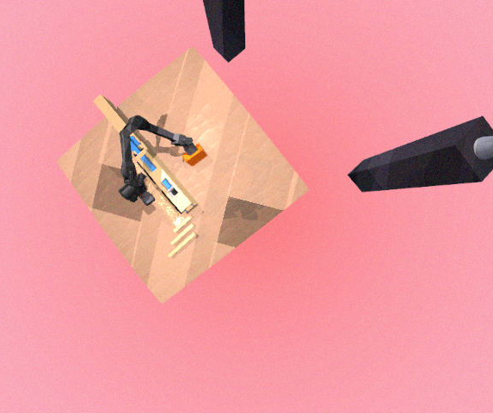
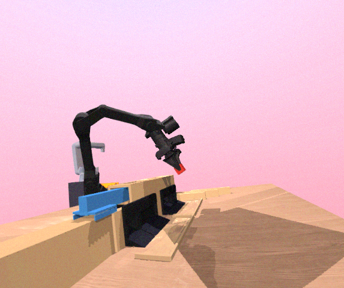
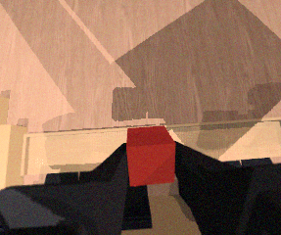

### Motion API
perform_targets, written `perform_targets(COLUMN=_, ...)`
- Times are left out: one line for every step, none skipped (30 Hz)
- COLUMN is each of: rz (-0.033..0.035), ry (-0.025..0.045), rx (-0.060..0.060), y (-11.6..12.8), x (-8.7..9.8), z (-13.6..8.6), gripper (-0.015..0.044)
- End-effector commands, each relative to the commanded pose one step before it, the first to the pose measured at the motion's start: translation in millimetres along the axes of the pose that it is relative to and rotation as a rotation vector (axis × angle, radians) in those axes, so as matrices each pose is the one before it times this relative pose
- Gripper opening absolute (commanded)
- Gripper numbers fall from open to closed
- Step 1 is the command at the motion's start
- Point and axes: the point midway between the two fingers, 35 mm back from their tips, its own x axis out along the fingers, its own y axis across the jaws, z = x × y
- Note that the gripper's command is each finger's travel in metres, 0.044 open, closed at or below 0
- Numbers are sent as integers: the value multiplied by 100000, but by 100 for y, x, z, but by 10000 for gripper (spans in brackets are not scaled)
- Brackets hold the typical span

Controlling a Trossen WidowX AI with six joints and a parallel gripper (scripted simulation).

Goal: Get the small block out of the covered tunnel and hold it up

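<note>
In the exterior view, a long wooden beam point(image 1: 109, 112) point(image 2: 41, 248) comes in from the lower left and runs toward two o'clock across the wooden counter point(image 1: 255, 164) point(image 2: 259, 223) point(image 3: 91, 73). A blue handle point(image 1: 135, 144) point(image 2: 103, 197) lies along the top of its far end, beside the wooden tunnel point(image 1: 184, 200) point(image 2: 150, 186). Behind them the black arm point(image 1: 126, 151) point(image 2: 85, 145) rises, then bends over toward four o'clock. Just to its right, low down, a bit of an orange box point(image 1: 196, 155) point(image 2: 111, 184) shows; from above, that box sits at two o'clock from the tunnel's middle, well apart from it.

The tunnel has dark openings along the side that faces the exterior camera, and blue pieces show through its top. Next to that side lies a shallow, pale tray point(image 2: 165, 245) point(image 3: 81, 149) with a thin rim.

Farther right, the end effector point(image 1: 143, 195) point(image 2: 179, 168) point(image 3: 148, 146) tilts down toward five o'clock, its fingers closed on a small red block point(image 2: 181, 167) point(image 3: 151, 159). The block is out of the tunnel and held up in the air, touching neither tray nor counter. The wrist view shows a finger on either side of it.

At the right end are three pale rods point(image 1: 182, 245) point(image 2: 221, 190) point(image 3: 10, 157), lying side by side on the counter; from above they are at six o'clock from the tunnel's near end.
</note>
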Motion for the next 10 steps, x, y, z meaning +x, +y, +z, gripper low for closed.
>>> perform_targets(rz=-571, ry=-2474, rx=-432, y=-232, x=-261, z=-270, gripper=0)
perform_targets(rz=24, ry=15, rx=-8, y=3, x=-73, z=-369, gripper=0)
perform_targets(rz=9, ry=6, rx=-3, y=1, x=-29, z=-148, gripper=0)
perform_targets(rz=0, ry=0, rx=0, y=0, x=0, z=0, gripper=0)
perform_targets(rz=0, ry=0, rx=0, y=0, x=0, z=0, gripper=0)
perform_targets(rz=0, ry=0, rx=0, y=0, x=0, z=0, gripper=0)
perform_targets(rz=0, ry=0, rx=0, y=0, x=0, z=0, gripper=0)
perform_targets(rz=0, ry=0, rx=0, y=0, x=0, z=0, gripper=0)
perform_targets(rz=0, ry=0, rx=0, y=0, x=0, z=0, gripper=0)
perform_targets(rz=0, ry=0, rx=0, y=0, x=0, z=0, gripper=0)
